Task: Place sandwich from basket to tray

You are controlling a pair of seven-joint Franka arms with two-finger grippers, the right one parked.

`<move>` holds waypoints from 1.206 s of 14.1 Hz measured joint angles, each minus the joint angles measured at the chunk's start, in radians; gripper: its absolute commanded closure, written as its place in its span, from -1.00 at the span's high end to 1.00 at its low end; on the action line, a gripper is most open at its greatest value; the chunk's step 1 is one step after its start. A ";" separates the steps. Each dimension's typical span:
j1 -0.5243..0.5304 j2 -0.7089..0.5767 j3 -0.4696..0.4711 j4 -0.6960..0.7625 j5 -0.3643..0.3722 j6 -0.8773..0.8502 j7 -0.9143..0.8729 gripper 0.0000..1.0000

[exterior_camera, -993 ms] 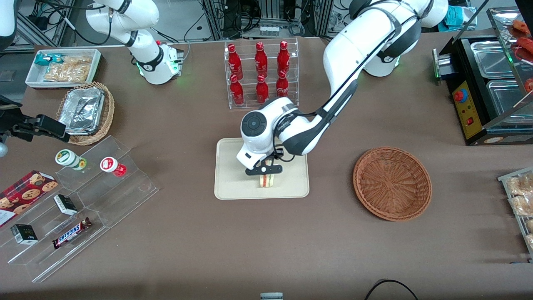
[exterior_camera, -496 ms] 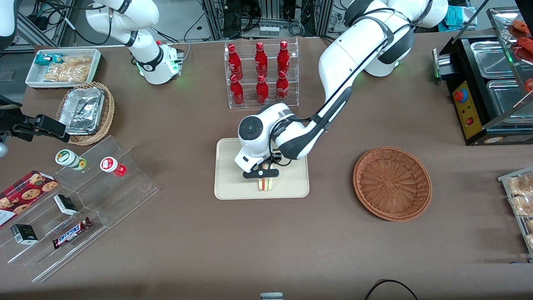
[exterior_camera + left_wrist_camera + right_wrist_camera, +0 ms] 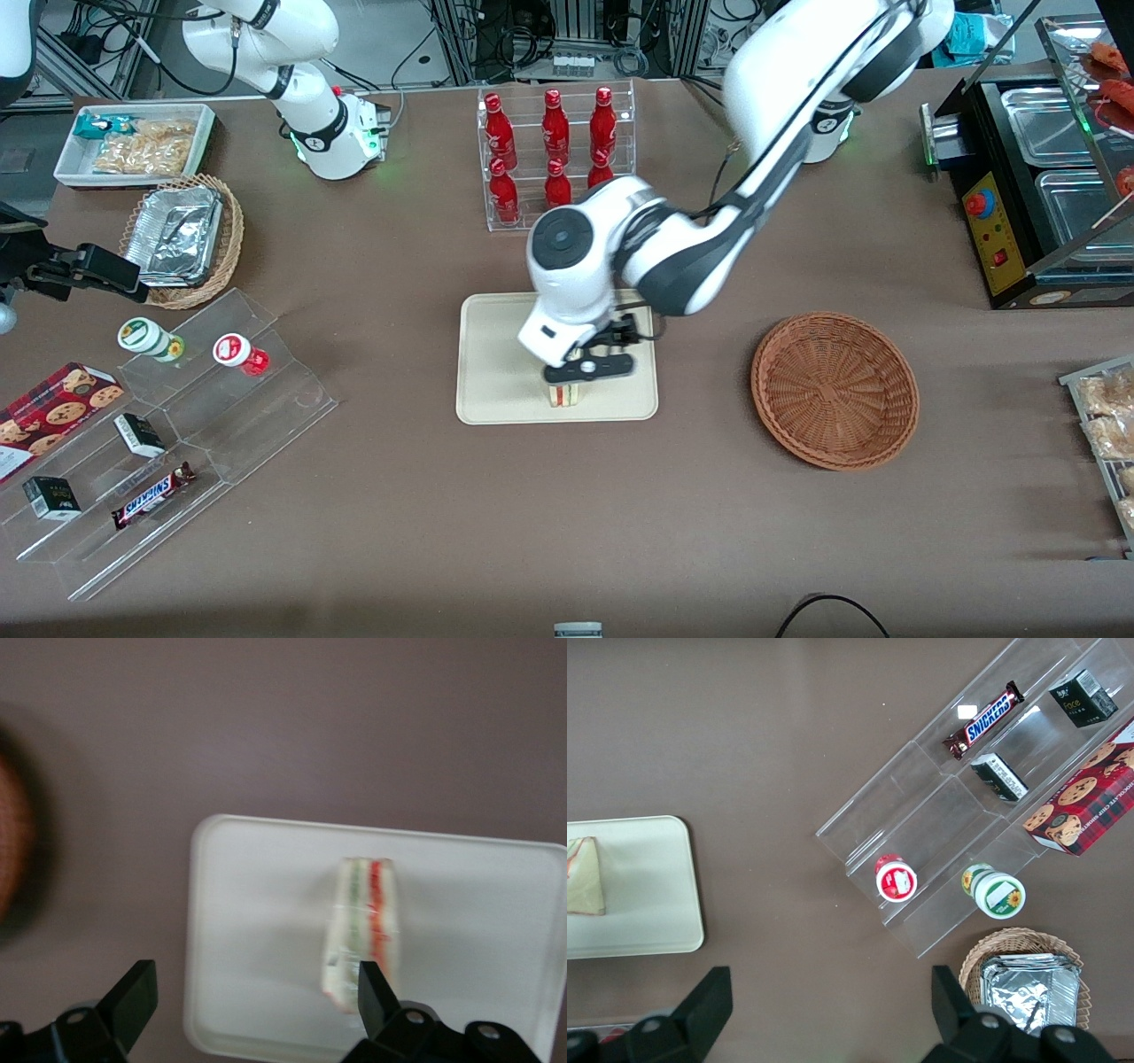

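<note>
The sandwich stands on its edge on the cream tray, near the tray's middle. It also shows in the left wrist view and in the right wrist view, on the tray. My left gripper hangs well above the sandwich, open and empty, with its fingers wide apart. The reddish-brown basket is empty and sits beside the tray, toward the working arm's end of the table.
A clear rack of red bottles stands farther from the front camera than the tray. A clear stepped display with snacks, a tan basket of foil containers and a white snack bin lie toward the parked arm's end.
My left gripper has risen off the sandwich and shifted slightly toward the basket. The sandwich stays standing on the tray.
</note>
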 measured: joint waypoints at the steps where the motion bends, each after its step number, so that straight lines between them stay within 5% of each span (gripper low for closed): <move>1: 0.033 -0.039 0.000 -0.006 -0.011 -0.040 0.036 1.00; 6: 0.244 -0.256 0.002 -0.202 -0.127 -0.072 0.254 1.00; 12: 0.385 -0.541 0.002 -0.473 -0.140 -0.081 0.288 1.00; 17: 0.509 -0.646 0.007 -0.501 -0.210 -0.156 0.480 1.00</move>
